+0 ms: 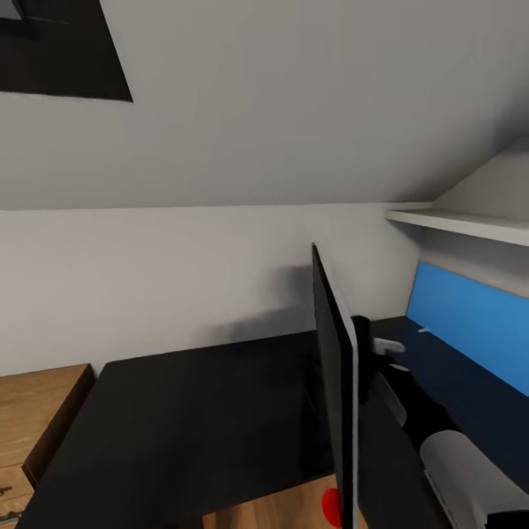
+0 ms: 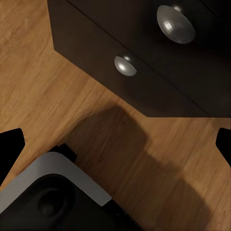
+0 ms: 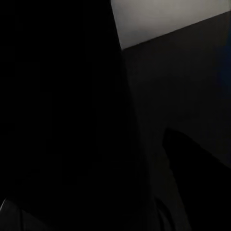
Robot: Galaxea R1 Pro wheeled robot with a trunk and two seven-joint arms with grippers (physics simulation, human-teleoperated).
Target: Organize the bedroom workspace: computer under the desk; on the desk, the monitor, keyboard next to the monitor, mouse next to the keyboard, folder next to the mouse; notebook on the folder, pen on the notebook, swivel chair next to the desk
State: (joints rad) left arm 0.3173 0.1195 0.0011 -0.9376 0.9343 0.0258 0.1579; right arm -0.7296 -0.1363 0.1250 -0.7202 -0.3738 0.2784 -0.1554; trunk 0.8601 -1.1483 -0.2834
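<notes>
The monitor (image 1: 334, 382) shows edge-on in the head view, black front to the left and light grey back to the right. It hangs above the black desk (image 1: 198, 411), and a red dot (image 1: 330, 507) marks its lower corner. My right gripper (image 1: 365, 338) is pressed to the monitor's back and is partly open. In the right wrist view the monitor (image 3: 57, 120) is a dark surface very close to the camera. My left gripper (image 2: 115, 144) hangs open over the wooden floor, its black fingertips (image 2: 10, 147) far apart, beside the desk's drawer unit (image 2: 144, 82).
A light wooden nightstand (image 1: 37, 411) stands left of the desk. A long blue wall panel (image 1: 470, 323) and a white shelf (image 1: 455, 220) run along the right. A tiny whitish sliver (image 1: 422, 328) lies by the panel. Round silver knobs (image 2: 125, 66) stick out of the drawers.
</notes>
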